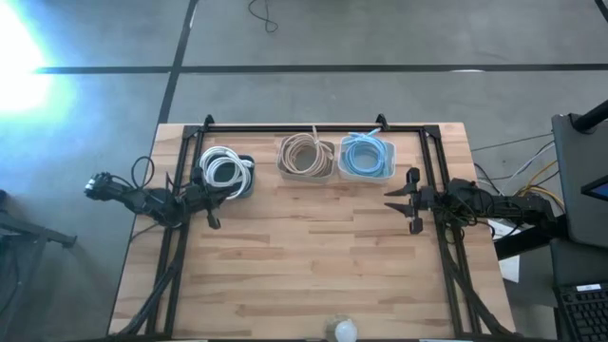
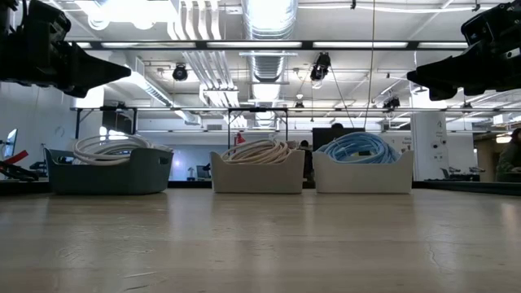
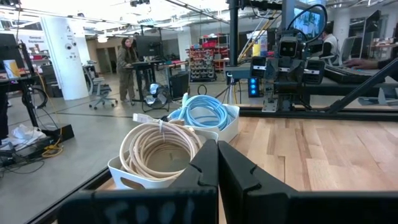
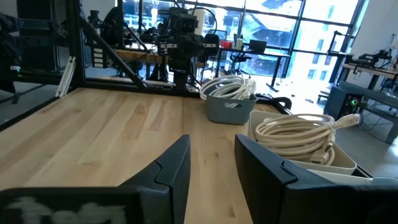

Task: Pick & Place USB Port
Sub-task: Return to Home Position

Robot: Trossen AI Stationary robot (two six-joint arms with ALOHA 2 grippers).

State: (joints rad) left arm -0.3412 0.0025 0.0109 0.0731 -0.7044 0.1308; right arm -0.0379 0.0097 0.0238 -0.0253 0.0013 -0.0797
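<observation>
Three coiled cables lie in bins along the table's far edge: a white one in a dark grey bin (image 1: 226, 172) (image 2: 107, 167) (image 4: 229, 99), a beige one in a white bin (image 1: 306, 156) (image 2: 259, 167) (image 3: 158, 152) (image 4: 303, 140), and a blue one in a white bin (image 1: 367, 157) (image 2: 362, 163) (image 3: 205, 115). My left gripper (image 1: 215, 200) (image 2: 122, 72) (image 3: 217, 154) hovers above the table just near of the grey bin, shut and empty. My right gripper (image 1: 391, 199) (image 2: 413, 77) (image 4: 211, 152) hovers near and right of the blue bin, open and empty. The two grippers point toward each other.
A black metal frame (image 1: 313, 127) runs along the table's far edge and down both sides. A small round white object (image 1: 343, 330) sits at the near edge. Bare wooden tabletop (image 1: 304, 256) lies between and in front of the grippers. People stand in the room behind (image 3: 127, 62).
</observation>
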